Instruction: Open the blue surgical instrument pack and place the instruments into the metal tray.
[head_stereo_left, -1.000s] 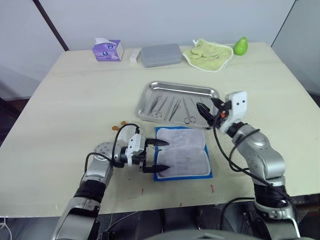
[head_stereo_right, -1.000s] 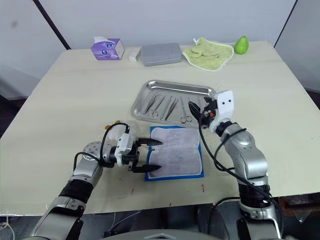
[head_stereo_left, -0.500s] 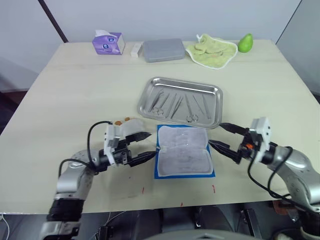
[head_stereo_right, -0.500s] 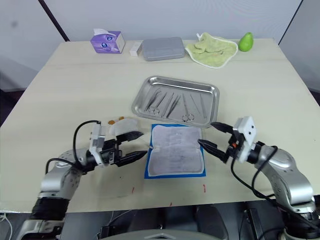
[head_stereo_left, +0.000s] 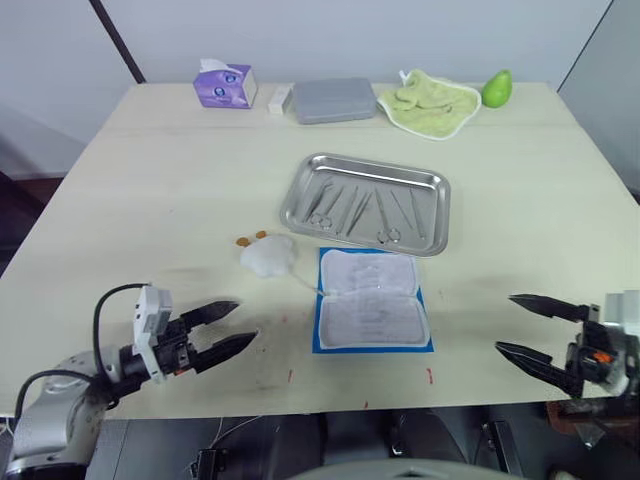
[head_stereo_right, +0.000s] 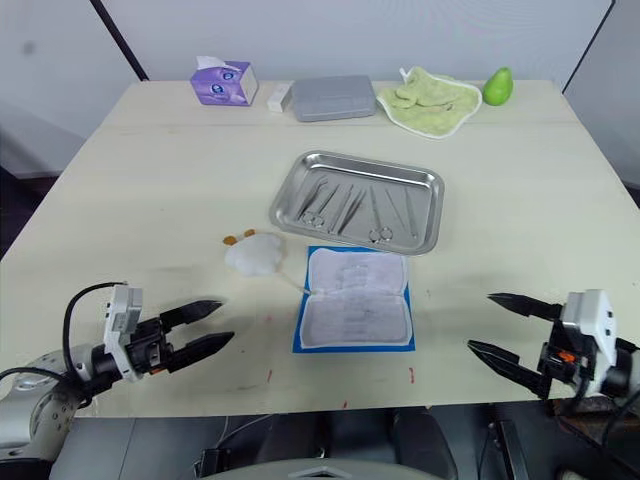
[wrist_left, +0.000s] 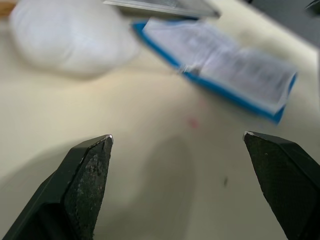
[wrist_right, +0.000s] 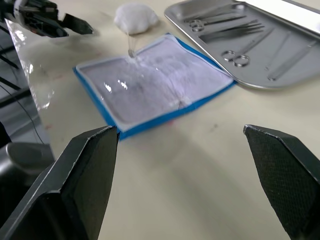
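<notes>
Surface: pale beige table, plain light wall behind it, dark diagonal bar at the far left corner.
Far edge: purple tissue box, small white block, grey rectangular box, green cloth, green pear-shaped fruit, left to right along the far edge.
Metal tray: metal tray at table centre, long axis left-right, slightly skewed, right end nearer the front edge.
Instruments: instruments lie inside the tray, scissors, tweezers and forceps side by side, long axes mostly far-to-near, scissor rings toward the front edge.
Pack: blue surgical instrument pack lies open and flat just in front of the tray, pale lining up, blue border all round, fold line running left-right; pockets look empty.
Other: white cotton wad just left of the pack's far left corner, a thin white strand running from it to the pack; small orange-brown bits beside the wad.
Left gripper: left gripper at the front left edge, well apart from the pack, fingers spread wide, tips pointing toward the pack, holding nothing, touching nothing.
Right gripper: right gripper at the front right edge, well right of the pack, fingers spread wide, tips pointing left, empty.
</notes>
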